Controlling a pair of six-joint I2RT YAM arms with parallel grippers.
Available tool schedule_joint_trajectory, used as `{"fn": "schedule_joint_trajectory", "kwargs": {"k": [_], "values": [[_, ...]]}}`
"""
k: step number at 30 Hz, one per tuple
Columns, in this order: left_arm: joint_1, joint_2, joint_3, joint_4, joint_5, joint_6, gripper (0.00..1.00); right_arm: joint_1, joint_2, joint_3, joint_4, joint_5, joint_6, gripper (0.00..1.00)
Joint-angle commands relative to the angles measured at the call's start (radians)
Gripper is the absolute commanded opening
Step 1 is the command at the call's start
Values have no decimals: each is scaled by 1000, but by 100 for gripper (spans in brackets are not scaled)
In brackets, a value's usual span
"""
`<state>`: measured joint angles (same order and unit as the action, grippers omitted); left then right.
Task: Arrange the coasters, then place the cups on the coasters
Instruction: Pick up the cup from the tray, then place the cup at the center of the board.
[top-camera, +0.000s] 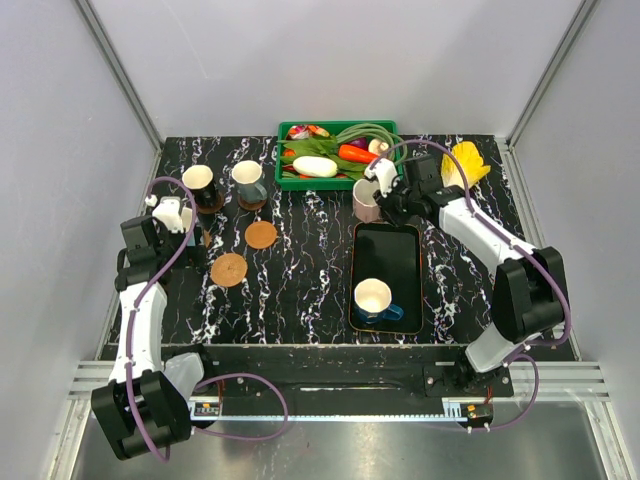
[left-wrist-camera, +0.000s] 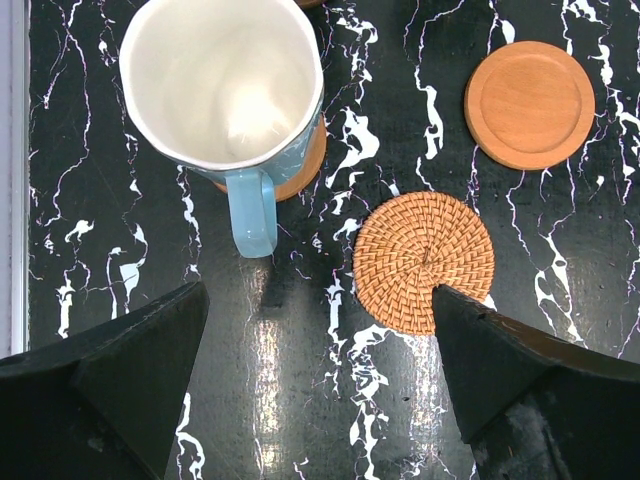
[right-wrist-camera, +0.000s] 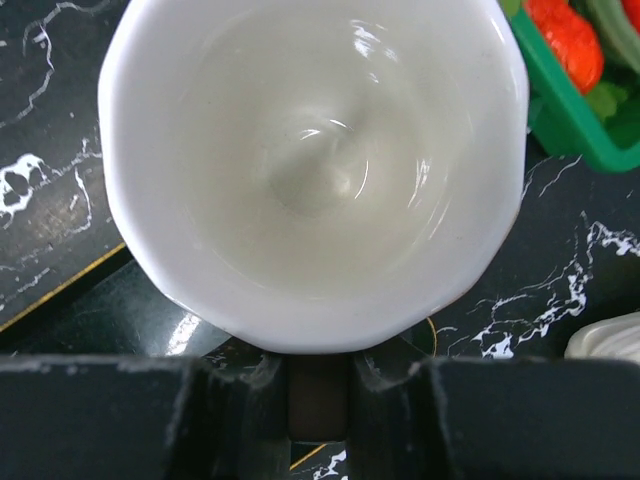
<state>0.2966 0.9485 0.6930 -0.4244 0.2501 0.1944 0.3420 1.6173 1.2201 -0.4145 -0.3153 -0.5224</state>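
On the black marbled table (top-camera: 300, 285), a green crate (top-camera: 315, 184) of vegetables (top-camera: 315, 166) lies just beyond the right pincer (top-camera: 380, 190), a black tray (top-camera: 388, 255) just nearer, and a yellow thing (top-camera: 467, 160) to its right.

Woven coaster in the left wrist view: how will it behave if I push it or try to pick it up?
The woven coaster lies flat and thin on the glossy table, so a grip would probably struggle to catch its edge. The weave looks light and slightly flexible, not fragile. A push should slide it, not roll or tip it.
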Motion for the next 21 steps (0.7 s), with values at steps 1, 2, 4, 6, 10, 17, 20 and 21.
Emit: {"fn": "schedule_joint_trajectory", "kwargs": {"k": [1, 2, 4, 6, 10, 17, 20, 21], "values": [[7, -24, -12, 50, -8, 8, 99, 66, -66, 101, 42, 71, 56, 0], [7, -24, -12, 50, -6, 8, 99, 80, -66, 108, 42, 93, 70, 0], [7, -25, -12, 50, -8, 7, 99, 106, -66, 127, 42, 120, 103, 0], [7, -27, -12, 50, -5, 7, 99, 126, -65, 142, 39, 131, 139, 0], [6, -24, -13, 49, -8, 7, 99, 169, -51, 182, 13, 119, 191, 0], [7, -27, -18, 65, -31, 7, 99, 275, -27, 236, 3, 142, 206, 0], [9, -19, -16, 70, -44, 5, 99, 322, 2, 268, 8, 183, 252, 0], [10, -14, -13, 70, -52, 5, 99, 345, 13, 278, 8, 197, 268, 0]]}}
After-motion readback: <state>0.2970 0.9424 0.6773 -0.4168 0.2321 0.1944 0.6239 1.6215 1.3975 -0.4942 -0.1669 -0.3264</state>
